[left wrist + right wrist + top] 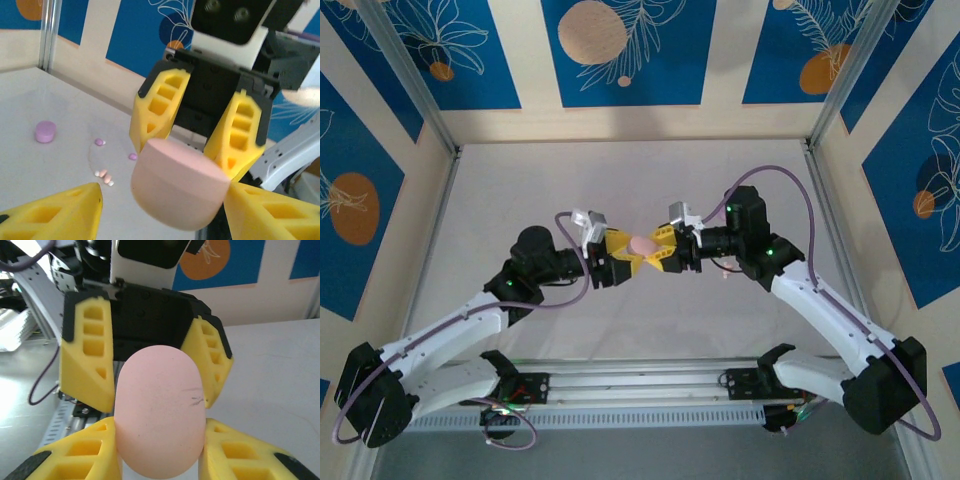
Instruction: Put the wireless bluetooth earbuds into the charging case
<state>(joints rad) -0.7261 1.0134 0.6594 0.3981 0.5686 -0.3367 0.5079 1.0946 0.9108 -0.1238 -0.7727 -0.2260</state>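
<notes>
1. Blue leaf-print walls (470, 60) box in a pale table (620, 180). Both arms reach to its middle and meet above it.
2. At left, the left gripper (626, 258) stands spread. In its wrist view the yellow fingers (60, 215) sit wide of the case, one well clear and the other just beside its edge.
3. Between the two grippers the pink case (175, 190) hangs off the table, closed as far as I can tell.
4. At right, the right gripper (656, 252) pinches the case across its sides.
5. Down on the table lie a purple disc (45, 131), two purple bits (100, 142) and the earbuds (104, 176), a small pink-and-white cluster well apart from the case.
6. I read this as a handover to the right.
   - The left should back straight out without brushing the shell.
   - The right needs a square, firm pinch, since that smooth rounded shell could squirt free.
   - The lid must open before any earbud goes in.
</notes>
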